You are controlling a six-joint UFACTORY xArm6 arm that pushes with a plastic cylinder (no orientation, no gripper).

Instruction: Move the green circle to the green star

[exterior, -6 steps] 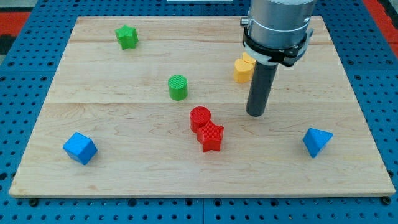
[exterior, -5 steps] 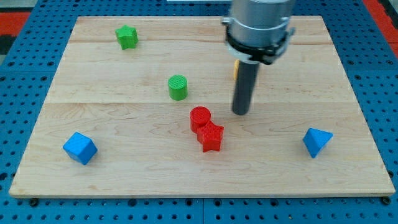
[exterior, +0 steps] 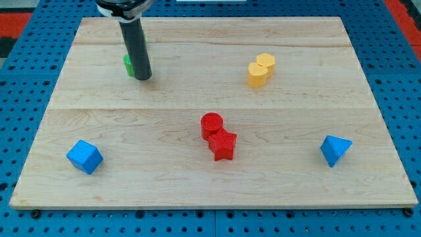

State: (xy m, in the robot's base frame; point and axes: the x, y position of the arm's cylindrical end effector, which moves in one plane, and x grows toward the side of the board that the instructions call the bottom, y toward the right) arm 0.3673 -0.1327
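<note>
My tip (exterior: 143, 77) stands near the view's top left, and the dark rod rises from it out of the top edge. A small piece of a green block (exterior: 127, 64) shows just left of the rod, touching it or very close. The rod covers most of it, so I cannot tell whether it is the green circle or the green star. A sliver of another green block shows just right of the rod, higher up; the rest is hidden behind the rod.
Two yellow blocks (exterior: 260, 70) sit together at the upper right. A red circle (exterior: 212, 124) touches a red star (exterior: 223, 145) at centre. A blue block (exterior: 84, 157) lies at the lower left and a blue block (exterior: 335, 150) at the lower right.
The rod has swept from the board's right-centre to the top left. The green circle has left its earlier spot left of centre, and the green star is now mostly covered.
</note>
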